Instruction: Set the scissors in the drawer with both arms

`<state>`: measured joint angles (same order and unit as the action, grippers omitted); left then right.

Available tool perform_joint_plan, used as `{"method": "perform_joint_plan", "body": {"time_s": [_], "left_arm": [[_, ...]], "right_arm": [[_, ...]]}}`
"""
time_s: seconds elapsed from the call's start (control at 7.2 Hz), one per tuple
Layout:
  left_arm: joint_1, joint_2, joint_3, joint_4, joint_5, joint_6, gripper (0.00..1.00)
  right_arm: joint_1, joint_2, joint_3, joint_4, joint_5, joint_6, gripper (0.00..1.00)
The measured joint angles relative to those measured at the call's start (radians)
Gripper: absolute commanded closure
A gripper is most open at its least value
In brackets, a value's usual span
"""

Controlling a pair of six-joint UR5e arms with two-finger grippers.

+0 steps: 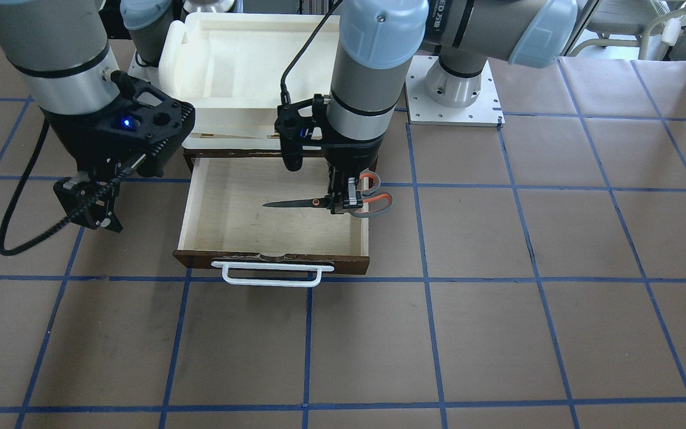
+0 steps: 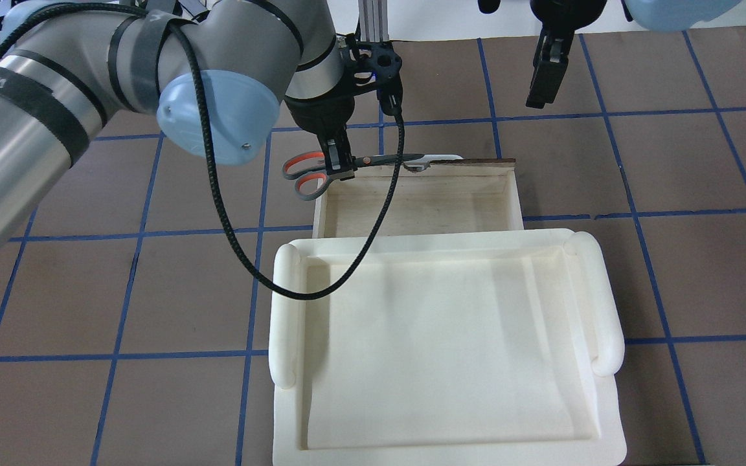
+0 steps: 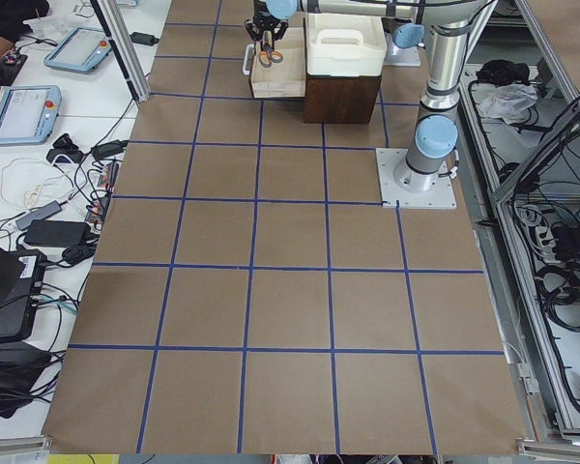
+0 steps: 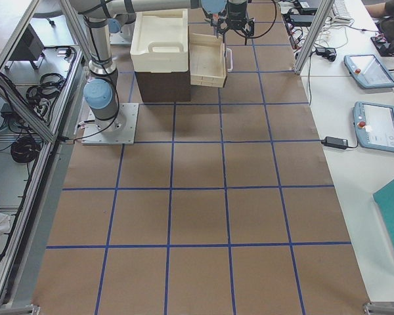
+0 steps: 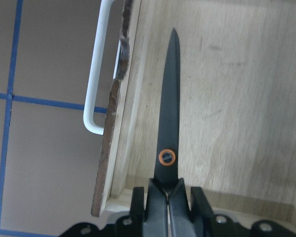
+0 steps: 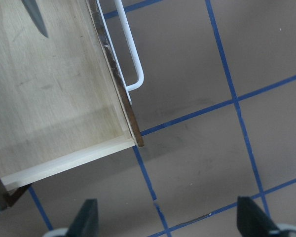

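Note:
My left gripper [image 1: 343, 199] is shut on the scissors [image 1: 295, 204] near the pivot. It holds them level over the open drawer [image 1: 242, 208]. The dark blades point across the pale interior, and the grey and orange handles [image 1: 374, 201] stick out over the drawer's side wall. The left wrist view shows the blades [image 5: 168, 123] over the plywood floor [image 5: 227, 98], next to the white bar handle [image 5: 96, 74]. My right gripper [image 1: 90, 211] is open and empty, and hangs beside the drawer's other side. Its wrist view shows the drawer corner [image 6: 49, 98] and the blade tip [image 6: 37, 17].
A white foam tray [image 2: 438, 336] sits on top of the dark brown cabinet [image 4: 161, 85] behind the drawer. A black cable [image 2: 250, 259] loops from my left wrist over the tray's edge. The left arm's base plate [image 1: 453, 89] is near the cabinet.

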<state>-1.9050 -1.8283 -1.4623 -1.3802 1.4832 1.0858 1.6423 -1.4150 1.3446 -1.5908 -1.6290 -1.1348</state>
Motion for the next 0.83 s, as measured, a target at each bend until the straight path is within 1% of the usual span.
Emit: {"method": "perform_joint_plan", "body": {"time_s": [0.28,0.56,0.83], "left_arm": [[-0.053,-0.053,0.034,0.002,-0.006,-0.059,1.00],[-0.079,-0.086,0.029,0.006,-0.006,-0.063,1.00],[-0.113,-0.101,0.003,0.032,-0.005,-0.037,1.00]], "right_arm": [[0.000,-0.081,0.042,0.081,0.003,0.181,0.00],[-0.003,-0.099,0.061,0.112,0.002,0.367,0.00],[-0.010,-0.115,0.064,0.120,0.008,0.479,0.00]]}}
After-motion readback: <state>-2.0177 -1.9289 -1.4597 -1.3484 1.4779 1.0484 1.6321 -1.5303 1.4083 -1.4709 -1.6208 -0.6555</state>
